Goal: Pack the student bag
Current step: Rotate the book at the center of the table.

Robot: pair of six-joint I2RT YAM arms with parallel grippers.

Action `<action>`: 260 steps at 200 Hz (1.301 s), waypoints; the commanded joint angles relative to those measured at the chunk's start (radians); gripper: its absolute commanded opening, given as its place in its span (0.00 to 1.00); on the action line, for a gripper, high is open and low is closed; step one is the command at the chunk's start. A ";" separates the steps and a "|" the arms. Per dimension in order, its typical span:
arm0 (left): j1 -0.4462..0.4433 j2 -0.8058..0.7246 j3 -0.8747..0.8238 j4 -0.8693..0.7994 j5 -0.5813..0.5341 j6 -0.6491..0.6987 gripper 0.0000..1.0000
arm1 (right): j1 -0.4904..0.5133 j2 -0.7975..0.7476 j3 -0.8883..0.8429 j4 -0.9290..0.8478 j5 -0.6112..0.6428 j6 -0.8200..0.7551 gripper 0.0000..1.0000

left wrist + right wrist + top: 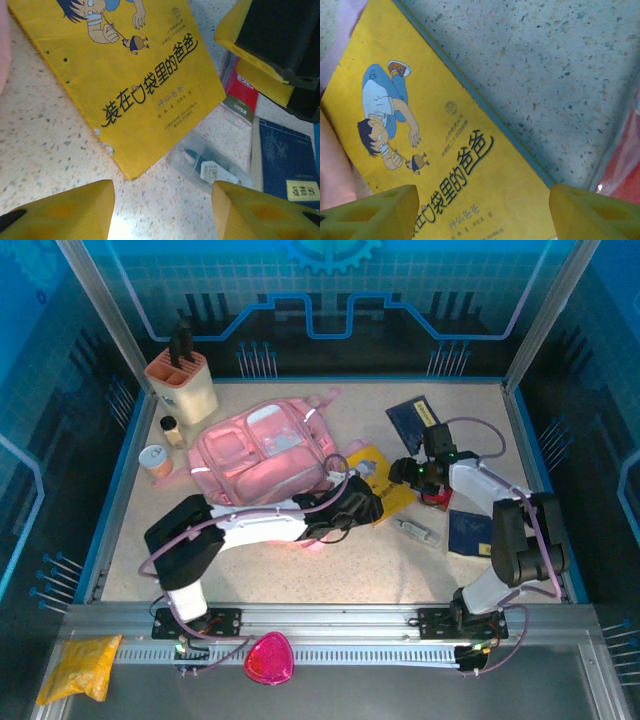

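From above, your left gripper [362, 504] reaches across the table to the near edge of the yellow book [388, 480]. The bag [262, 455] lies flat on the table just off its left side, close enough that a lifted book would have little way to travel. Your right gripper [405, 473] hangs over the far side of the same book, which I take to be the next thing to pack. A blue booklet [418, 420] lies beyond it, and a clear pen case [415, 532] lies on its near side. In the left wrist view, the left gripper [162, 210] has its fingers apart with only bare table between them, so it holds nothing. The book [125, 75] lies flat just ahead, one corner pointing toward the gap. The pen case [207, 167] sits ahead and to the right, just beside that corner, and the bag [2, 45] is a pink sliver at the far left. In the right wrist view, the right gripper [482, 215] stands wide and empty above the book [445, 150], and the bag's [335, 175] pink cloth runs along the book's left edge. A flat cover offers no lip, so you will probably have to work at an edge.
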 commanded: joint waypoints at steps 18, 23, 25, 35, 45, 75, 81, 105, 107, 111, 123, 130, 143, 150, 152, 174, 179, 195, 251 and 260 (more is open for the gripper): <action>0.002 0.093 0.079 -0.013 -0.020 0.003 0.54 | -0.015 0.106 0.063 0.019 -0.074 -0.026 0.73; 0.005 0.104 0.085 -0.016 -0.018 0.002 0.54 | -0.015 0.119 0.071 0.015 -0.083 -0.030 0.74; 0.006 0.109 0.086 -0.017 -0.016 0.002 0.55 | -0.015 0.124 0.072 0.012 -0.084 -0.030 0.73; 0.013 0.125 0.091 -0.017 -0.013 -0.007 0.54 | -0.011 0.139 0.077 0.005 -0.090 -0.031 0.74; 0.018 0.136 0.088 -0.011 -0.003 -0.014 0.54 | -0.010 0.135 0.064 0.001 -0.086 -0.025 0.74; 0.033 0.151 0.072 -0.022 -0.031 -0.008 0.54 | -0.005 0.077 -0.018 0.013 -0.092 -0.015 0.75; 0.039 0.153 0.068 -0.022 -0.027 -0.014 0.54 | -0.001 0.068 -0.031 0.009 -0.101 -0.015 0.75; 0.059 0.161 0.043 0.001 -0.018 -0.027 0.54 | 0.042 0.018 -0.080 -0.030 -0.098 -0.034 0.75; 0.060 0.161 0.041 0.004 -0.016 -0.027 0.54 | 0.046 0.013 -0.084 -0.033 -0.093 -0.036 0.75; 0.063 0.162 0.037 0.011 -0.015 -0.024 0.53 | 0.058 0.002 -0.086 -0.038 -0.087 -0.038 0.75; 0.071 0.165 0.036 0.012 -0.011 -0.020 0.53 | 0.077 -0.034 -0.143 -0.046 -0.085 -0.036 0.75; 0.073 0.163 0.040 0.001 -0.014 -0.011 0.53 | 0.085 -0.058 -0.168 -0.046 -0.086 -0.026 0.74; 0.073 0.161 0.052 -0.032 -0.029 -0.001 0.53 | 0.104 -0.113 -0.216 -0.041 -0.086 -0.008 0.70; 0.077 0.160 0.056 -0.051 -0.035 0.005 0.53 | 0.118 -0.138 -0.236 -0.042 -0.079 0.008 0.69; 0.077 0.160 0.057 -0.055 -0.037 0.004 0.53 | 0.123 -0.145 -0.242 -0.043 -0.079 0.011 0.69; 0.079 0.133 0.038 -0.080 -0.067 0.012 0.53 | 0.139 -0.174 -0.262 -0.050 -0.093 0.016 0.69; 0.079 0.123 0.030 -0.081 -0.072 0.016 0.53 | 0.131 -0.176 -0.262 -0.047 -0.098 0.015 0.69; 0.082 0.101 0.011 -0.090 -0.084 0.018 0.54 | 0.093 -0.182 -0.258 -0.020 -0.124 0.016 0.70; 0.086 0.098 0.015 -0.118 -0.064 0.027 0.58 | 0.082 -0.064 -0.145 0.006 -0.070 -0.032 0.87; 0.089 0.104 0.027 -0.138 -0.058 0.028 0.58 | 0.083 -0.053 -0.129 0.006 -0.058 -0.042 0.86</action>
